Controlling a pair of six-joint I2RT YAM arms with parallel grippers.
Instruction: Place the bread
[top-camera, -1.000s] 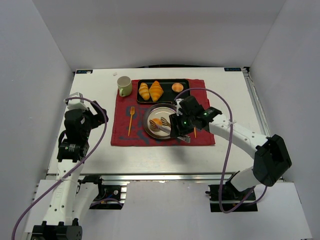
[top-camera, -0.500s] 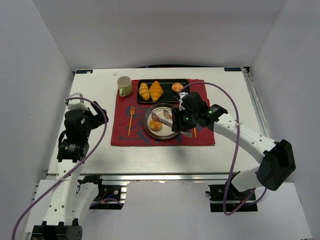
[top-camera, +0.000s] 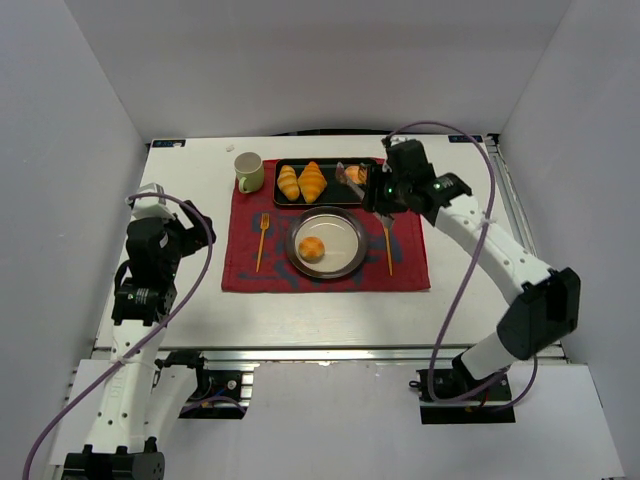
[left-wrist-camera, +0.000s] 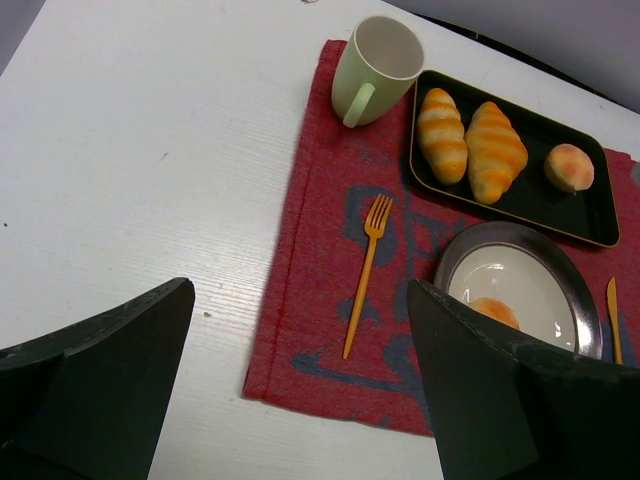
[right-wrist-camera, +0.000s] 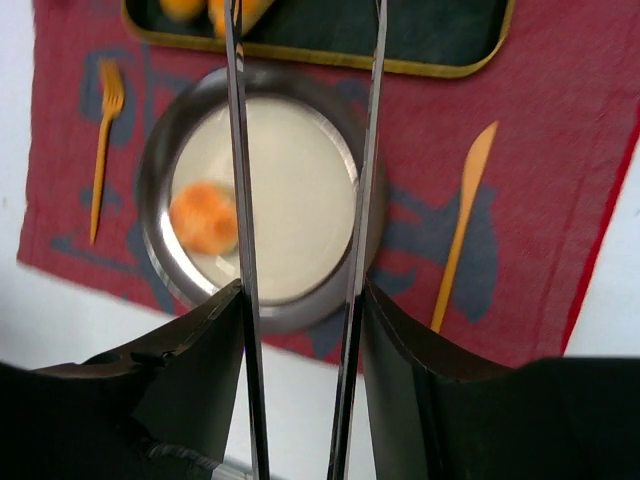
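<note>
Your right gripper (right-wrist-camera: 300, 296) grasps a pair of thin metal tongs (right-wrist-camera: 243, 150), with one dark finger pressed against the outside of each arm. The two arms of the tongs stand apart and hold nothing. From above, your right arm reaches over the right end of the black tray (top-camera: 335, 196), and the tong tips lie just beside the second bun (top-camera: 357, 174) there. You cannot tell from these views whether they touch it.

The first bun (top-camera: 312, 248) sits on the metal plate (top-camera: 344, 238), left of the plate's middle, with nothing touching it. The plate rests on the red mat (top-camera: 240, 270), just in front of the tray. An orange fork (top-camera: 262, 242) lies on the mat to the plate's left and an orange knife (top-camera: 388, 250) to its right.

Two croissants (top-camera: 300, 182) lie side by side in the left half of the tray, well apart from the second bun. A pale green cup (top-camera: 249, 172) stands upright at the mat's far left corner, beside the tray.

Your left gripper (left-wrist-camera: 300, 300) is spread wide and empty, held over the white table (top-camera: 300, 315) left of the mat.
</note>
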